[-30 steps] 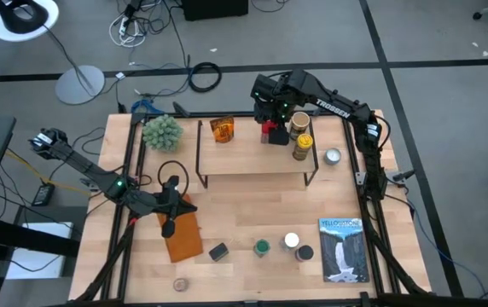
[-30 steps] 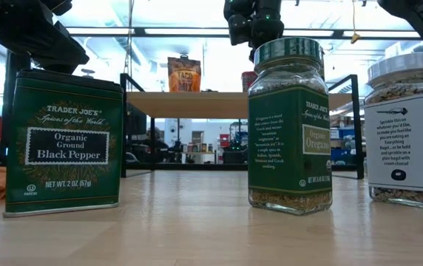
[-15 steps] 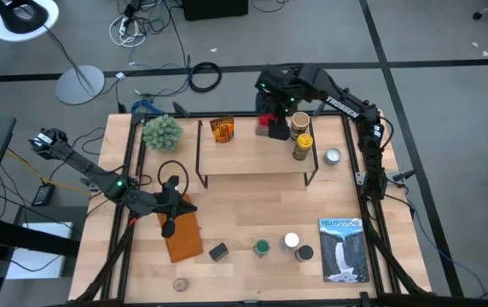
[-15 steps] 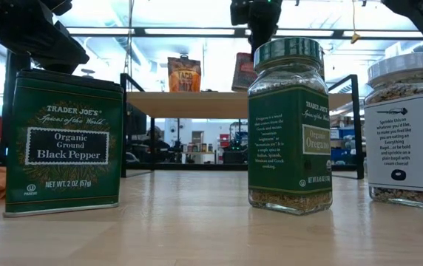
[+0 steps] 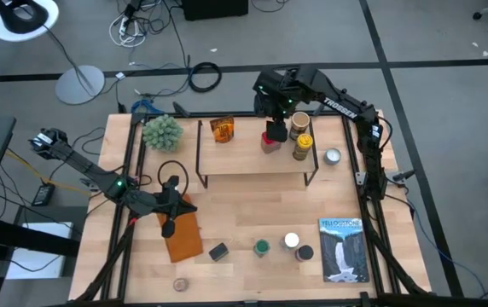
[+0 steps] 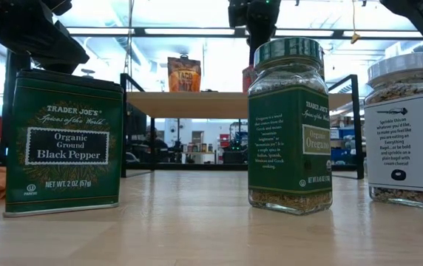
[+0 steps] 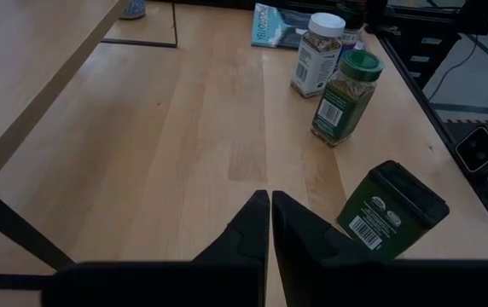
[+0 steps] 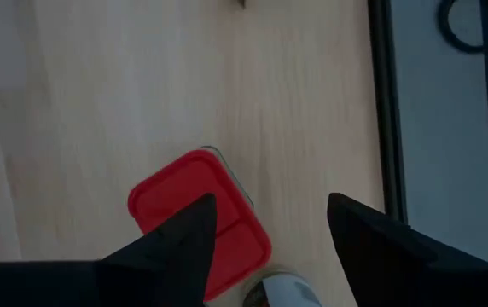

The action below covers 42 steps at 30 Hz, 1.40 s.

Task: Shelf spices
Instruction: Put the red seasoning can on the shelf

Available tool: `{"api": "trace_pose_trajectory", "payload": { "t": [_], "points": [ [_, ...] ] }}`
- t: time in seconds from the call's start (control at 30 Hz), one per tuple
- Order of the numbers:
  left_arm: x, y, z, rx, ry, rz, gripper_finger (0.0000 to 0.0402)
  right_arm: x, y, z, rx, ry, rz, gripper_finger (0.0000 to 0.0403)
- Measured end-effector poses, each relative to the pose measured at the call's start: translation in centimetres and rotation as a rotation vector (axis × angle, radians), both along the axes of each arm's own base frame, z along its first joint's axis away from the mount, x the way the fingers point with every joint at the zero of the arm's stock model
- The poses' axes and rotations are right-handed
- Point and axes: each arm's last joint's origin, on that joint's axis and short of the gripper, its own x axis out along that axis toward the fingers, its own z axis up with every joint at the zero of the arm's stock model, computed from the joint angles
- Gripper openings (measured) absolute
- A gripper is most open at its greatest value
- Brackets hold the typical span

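The shelf [image 5: 252,158] has a light board on black wire legs. On it stand an amber pouch [image 5: 222,130], a red-lidded tin [image 5: 271,139] and two yellow-tan jars [image 5: 301,147]. My right gripper [image 8: 271,205] hangs open just above the red tin [image 8: 197,223], which stands on its base and sits off toward one finger. My left gripper [image 7: 270,205] is shut, low over the orange notebook [image 5: 182,237] at the table's left. A black-pepper tin [image 5: 218,251], a green-lidded jar [image 5: 262,247], a white-lidded jar [image 5: 291,241] and a dark-lidded jar [image 5: 305,253] stand near the front edge. My right gripper comes at the red tin from above, pointing down. In the right wrist view one finger [image 8: 184,247] overlaps the red lid's edge [image 8: 154,213]; whether it touches the lid I cannot tell. The tin stands upright on the shelf board.
A small tin [image 5: 333,156] stands on the table right of the shelf, and a tan-lidded one [image 5: 180,284] lies at the near left. The blue-and-white book [image 5: 344,249] lies near right. A green ball plant [image 5: 162,132] sits at the far left. Bare wood lies under and before the shelf.
Half a second ago the red tin hung tilted under my right gripper, lifted off the shelf board toward its far edge. Now it stands upright on the board, slightly nearer the shelf's near edge than one second ago. The gripper came up a little.
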Motion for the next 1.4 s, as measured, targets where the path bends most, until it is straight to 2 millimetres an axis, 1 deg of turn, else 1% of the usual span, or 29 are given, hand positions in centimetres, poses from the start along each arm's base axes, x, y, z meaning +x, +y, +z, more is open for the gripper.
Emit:
{"api": "trace_pose_trajectory", "payload": {
  "t": [0.1,0.17,0.27,0.37,0.4,0.43,0.53,0.63,0.73,0.77,0.83,0.9,0.97,1.07,1.13,1.17,1.27,1.33,1.4],
  "points": [
    [0.0,0.0,0.0,0.001,0.000,0.000,0.0021,0.0,0.3,0.5,0.007,-0.020,-0.030,0.0205],
    [0.0,0.0,0.0,0.001,0.000,0.000,0.0021,0.2,0.9,0.4,0.015,-0.020,-0.036,0.0181],
    [0.0,0.0,0.0,0.000,0.000,0.000,0.0021,0.6,2.0,0.4,0.021,-0.021,-0.018,0.0120],
    [0.0,0.0,0.0,0.000,0.000,0.000,0.0021,1.0,3.2,0.4,-0.014,-0.010,0.005,0.0041],
    [0.0,0.0,0.0,0.000,0.000,0.000,0.0021,1.1,3.5,0.4,-0.026,-0.006,0.012,0.0021],
    [0.0,0.0,0.0,0.000,0.000,0.000,0.0021,1.2,3.8,0.4,-0.035,-0.003,0.015,0.0012],
    [0.0,0.0,0.0,0.000,0.000,0.000,0.0021,1.4,4.3,0.4,-0.031,-0.008,-0.023,0.0012],
    [0.0,0.0,0.0,0.000,0.000,0.000,0.0021,1.4,4.3,0.4,-0.018,-0.013,-0.052,0.0003],
    [0.0,0.0,0.0,0.001,0.000,-0.001,0.0021,1.4,4.5,0.5,-0.001,-0.023,-0.098,0.0004],
    [0.0,0.0,0.0,0.001,0.000,0.000,0.0021,1.3,4.7,0.6,0.002,-0.029,-0.116,0.0003],
    [0.0,0.0,0.0,0.001,0.001,0.000,0.0021,1.1,5.8,1.2,-0.013,-0.048,-0.131,0.0002],
    [0.0,0.0,0.0,0.001,0.001,0.000,0.0021,0.4,7.5,2.3,-0.058,-0.078,-0.138,0.0002],
    [0.0,0.0,0.0,0.003,0.003,-0.001,0.0021,-0.6,9.5,3.8,-0.099,-0.126,-0.138,0.0001],
    [0.0,0.0,-0.1,0.005,0.007,0.000,0.0021,-3.0,13.2,5.8,-0.115,-0.213,-0.158,0.0001],
    [0.0,0.0,-0.1,0.004,0.006,-0.001,0.0021,-4.7,16.0,6.4,-0.138,-0.258,-0.176,0.0001],
    [0.0,0.0,0.0,0.004,0.005,-0.001,0.0021,-5.5,17.4,6.4,-0.152,-0.275,-0.191,0.0001],
    [0.0,0.0,0.0,0.003,0.004,0.000,0.0021,-7.4,21.6,5.2,-0.196,-0.317,-0.244,0.0001],
    [0.0,0.0,0.0,-0.002,-0.004,0.000,0.0021,-8.7,24.1,3.4,-0.240,-0.352,-0.303,0.0001],
    [0.0,0.0,0.1,-0.005,-0.008,0.000,0.0021,-9.8,26.4,0.9,-0.268,-0.392,-0.367,0.0001]
  ]
}}
